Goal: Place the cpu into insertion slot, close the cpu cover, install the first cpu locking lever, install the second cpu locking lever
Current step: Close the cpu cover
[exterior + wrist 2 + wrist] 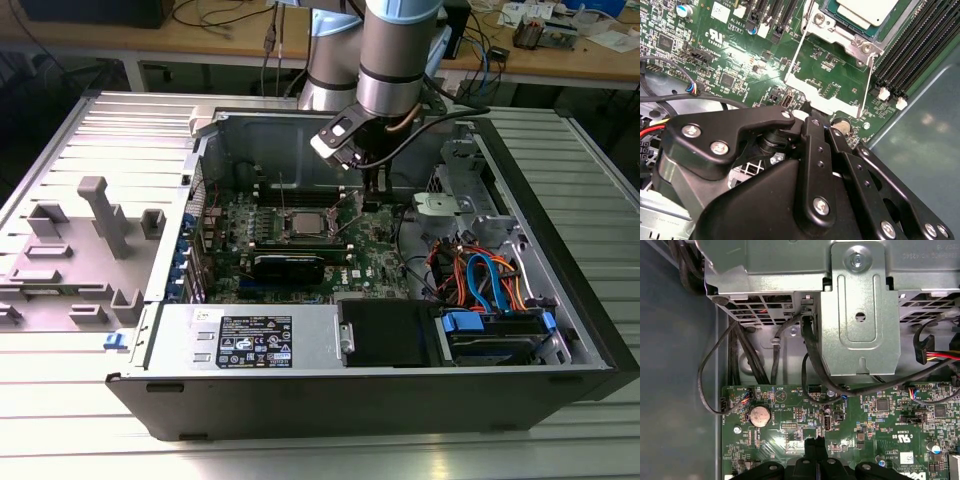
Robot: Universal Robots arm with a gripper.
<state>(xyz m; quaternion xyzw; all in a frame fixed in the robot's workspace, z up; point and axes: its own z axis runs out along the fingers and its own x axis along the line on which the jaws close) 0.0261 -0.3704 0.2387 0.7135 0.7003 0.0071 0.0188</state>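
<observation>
Second wrist view: cpu (867, 10) seated, cpu cover (835, 107) lying open.
We find the clenched claw (810, 119) at the cover's free edge, cpu just beyond.

Exterior view: bright, even overhead light is washing the desk (300, 455); the computer case (400, 395) interior is sitting in shade
Second wrist view: white glare is blooming on the circuit board (747, 62); the end effector (809, 114) is looming dark
First wrist view: a pale sheen is crossing the circuit board; the case panel (675, 340) is looking dim
</observation>
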